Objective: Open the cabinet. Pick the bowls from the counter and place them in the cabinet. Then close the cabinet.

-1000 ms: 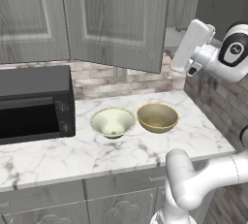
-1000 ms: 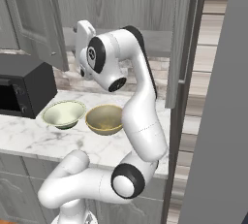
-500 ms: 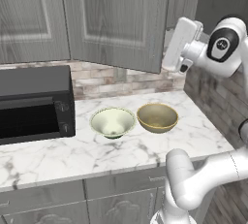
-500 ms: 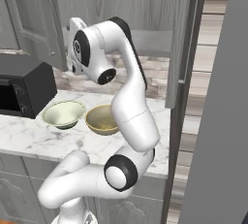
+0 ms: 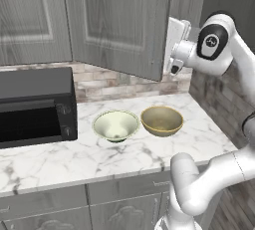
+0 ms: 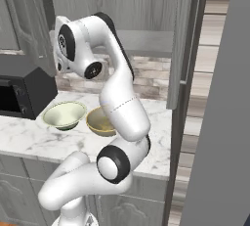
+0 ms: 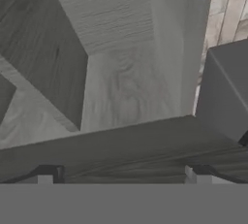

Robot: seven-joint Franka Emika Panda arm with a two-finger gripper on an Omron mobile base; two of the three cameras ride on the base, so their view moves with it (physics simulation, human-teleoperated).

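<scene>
Starting at your left in the left base view, you see the black microwave [image 5: 35,104] sitting on the counter [image 5: 99,157], under the cabinet [image 5: 114,22]. Its nearer door is swung partly out toward you. Next along the marble sits the cream bowl [image 5: 116,125], and just beside it on the right the tan bowl [image 5: 161,120]; both rest upright on the counter, not yet moved. Further right and higher, the gripper [image 5: 174,45] is raised beside the free edge of that open door, above the bowls. In the hand view your finger tips [image 7: 48,175] stand wide apart with a dark wood-grain edge running across just above them, so the pincer is released and grasps nothing
</scene>
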